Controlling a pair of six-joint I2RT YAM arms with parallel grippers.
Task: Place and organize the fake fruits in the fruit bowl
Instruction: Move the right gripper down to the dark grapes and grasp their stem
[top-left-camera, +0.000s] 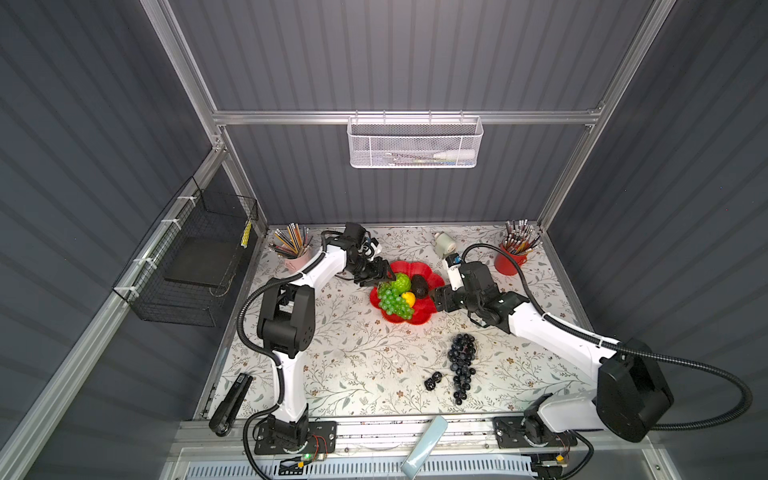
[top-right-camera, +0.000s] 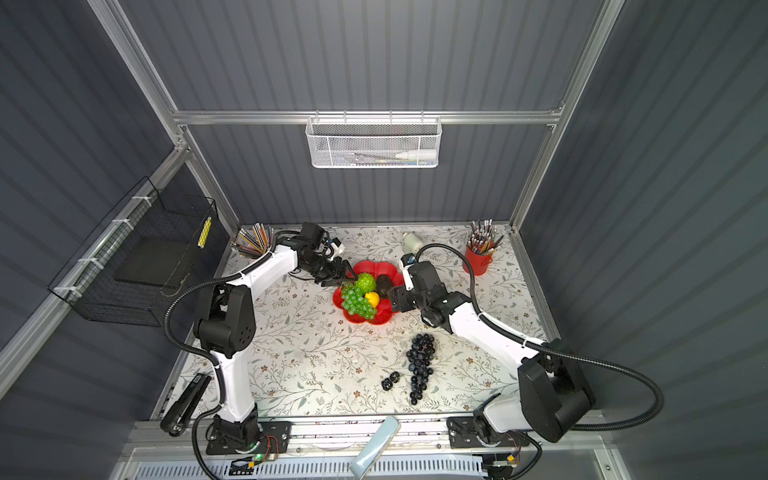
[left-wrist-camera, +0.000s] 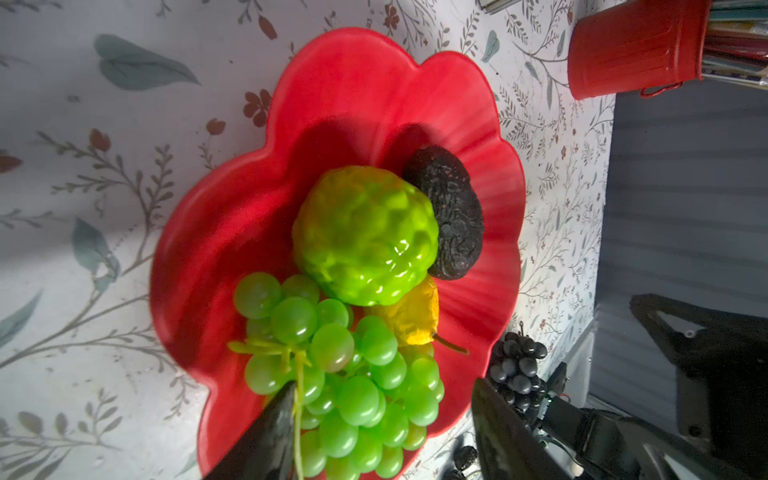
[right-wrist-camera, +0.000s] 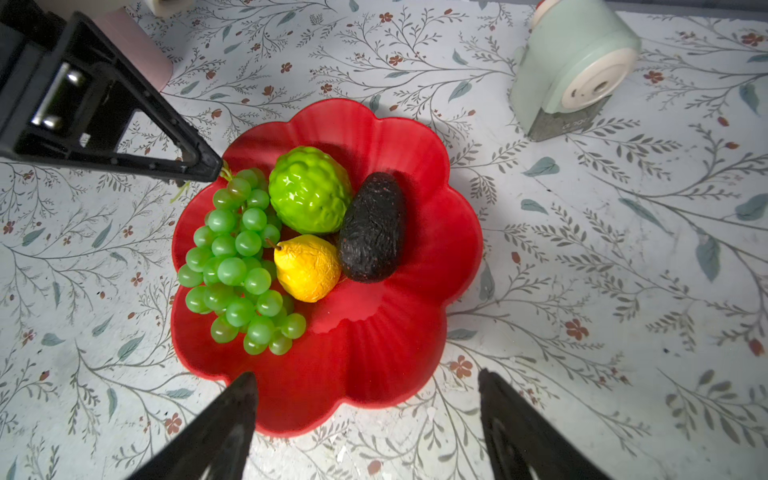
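Both left gripper (left-wrist-camera: 384, 382) and right gripper (right-wrist-camera: 365, 374) gape empty. The stem of the green grape bunch (right-wrist-camera: 237, 266) perhaps touches a left finger (left-wrist-camera: 274, 428); withdrawal could drag it off the fruit bowl (right-wrist-camera: 415, 332).

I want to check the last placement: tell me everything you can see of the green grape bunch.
The green grape bunch is a long cluster of glossy, translucent, plastic-looking green balls on a pale stem. It lies flat in the bowl along one side, with its stem end at the rim, and rests against the scaly ball and the yellow fruit. The open left gripper has one finger beside the stem; contact is unclear.
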